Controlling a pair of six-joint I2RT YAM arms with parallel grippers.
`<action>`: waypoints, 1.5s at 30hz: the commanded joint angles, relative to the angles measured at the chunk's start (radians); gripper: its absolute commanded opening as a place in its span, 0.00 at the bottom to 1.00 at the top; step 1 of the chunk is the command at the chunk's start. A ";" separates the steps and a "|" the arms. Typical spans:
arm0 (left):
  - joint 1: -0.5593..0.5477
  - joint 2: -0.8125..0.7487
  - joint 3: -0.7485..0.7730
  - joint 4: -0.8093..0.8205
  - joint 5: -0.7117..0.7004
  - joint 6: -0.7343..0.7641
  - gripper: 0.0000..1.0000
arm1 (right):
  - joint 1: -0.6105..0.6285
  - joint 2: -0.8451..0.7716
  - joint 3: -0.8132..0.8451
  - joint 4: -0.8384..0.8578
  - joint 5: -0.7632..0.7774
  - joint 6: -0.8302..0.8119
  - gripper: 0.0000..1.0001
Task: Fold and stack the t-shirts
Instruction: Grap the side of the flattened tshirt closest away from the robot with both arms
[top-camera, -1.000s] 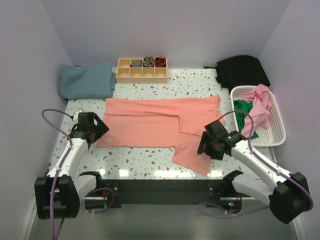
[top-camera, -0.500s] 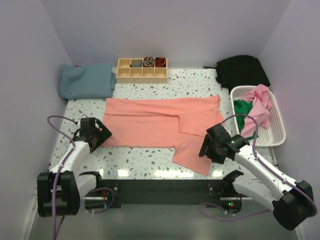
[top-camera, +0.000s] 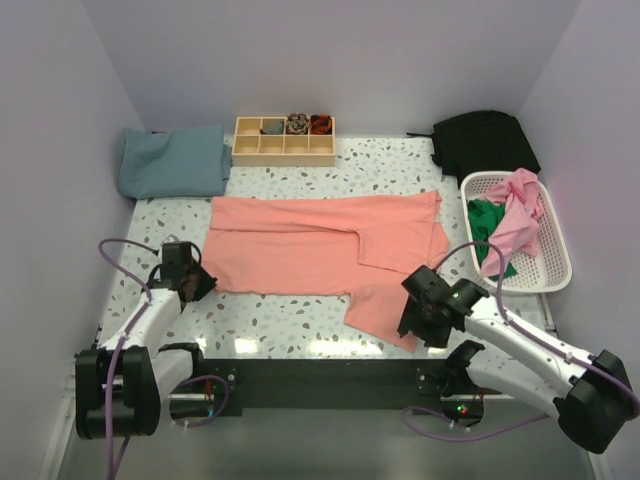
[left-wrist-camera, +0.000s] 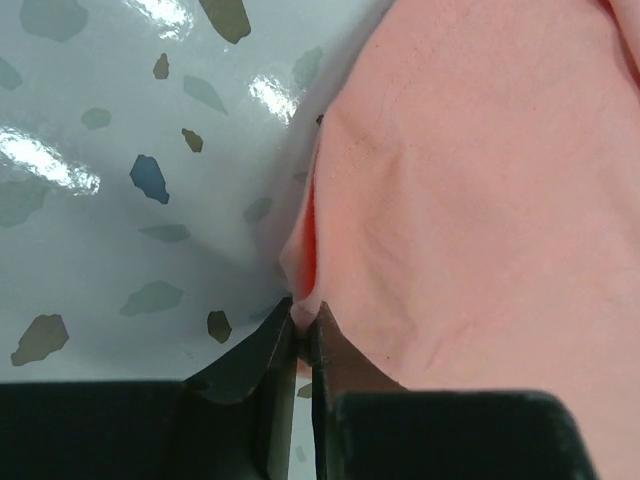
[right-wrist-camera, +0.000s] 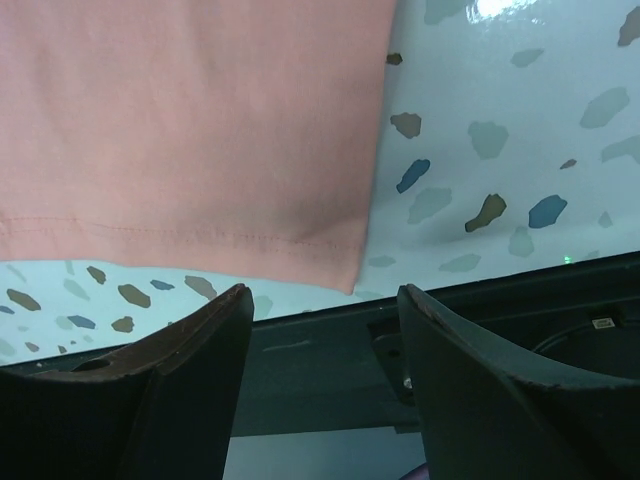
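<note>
A salmon t-shirt (top-camera: 320, 245) lies spread flat across the middle of the table, one flap reaching toward the front edge. My left gripper (top-camera: 196, 283) sits at the shirt's near left corner. In the left wrist view this gripper (left-wrist-camera: 303, 318) is shut on a small raised pinch of the salmon t-shirt (left-wrist-camera: 470, 200). My right gripper (top-camera: 417, 320) hovers over the shirt's near right corner. Seen from the right wrist, that gripper (right-wrist-camera: 325, 305) stands open, and the hemmed corner of the t-shirt (right-wrist-camera: 200, 120) lies just beyond its fingers (right-wrist-camera: 190, 350), untouched.
A folded blue-grey shirt (top-camera: 172, 160) lies at the back left, beside a wooden compartment tray (top-camera: 284, 140). A black garment (top-camera: 485, 140) is at the back right. A white basket (top-camera: 545, 282) on the right holds pink (top-camera: 520, 210) and green (top-camera: 488, 225) clothes. The table's dark front rail (right-wrist-camera: 330, 370) lies under the right fingers.
The left gripper has come down to the shirt's left corner and shut on the fabric. The right gripper has moved nearer, toward the front corner of the flap.
</note>
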 joint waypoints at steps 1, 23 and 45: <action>0.002 -0.003 -0.021 -0.009 0.025 0.002 0.10 | 0.057 0.057 -0.016 0.046 0.049 0.096 0.63; 0.004 -0.005 -0.007 -0.020 0.048 0.008 0.00 | 0.090 0.207 -0.094 0.254 0.066 0.115 0.00; 0.005 -0.075 0.209 -0.190 -0.001 0.037 0.00 | 0.090 0.038 0.311 -0.002 0.480 -0.017 0.00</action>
